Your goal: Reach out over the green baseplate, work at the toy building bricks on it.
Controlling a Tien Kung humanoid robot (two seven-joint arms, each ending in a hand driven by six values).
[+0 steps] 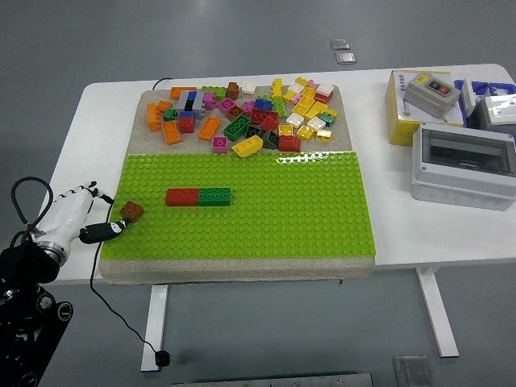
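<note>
— Where's the left hand and what is it doing?
— At the desk's left edge, white with a dark thumb; it is beside a small brown brick at the green baseplate's left edge, the brick tilted.
— And further in on the plate?
— A red brick and a green brick joined end to end, their long axis running left to right, red toward the left edge.
— Beyond that?
— The loose brick pile on the tan board, toward the far edge. A grey enclosure box sits near the right edge.
</note>
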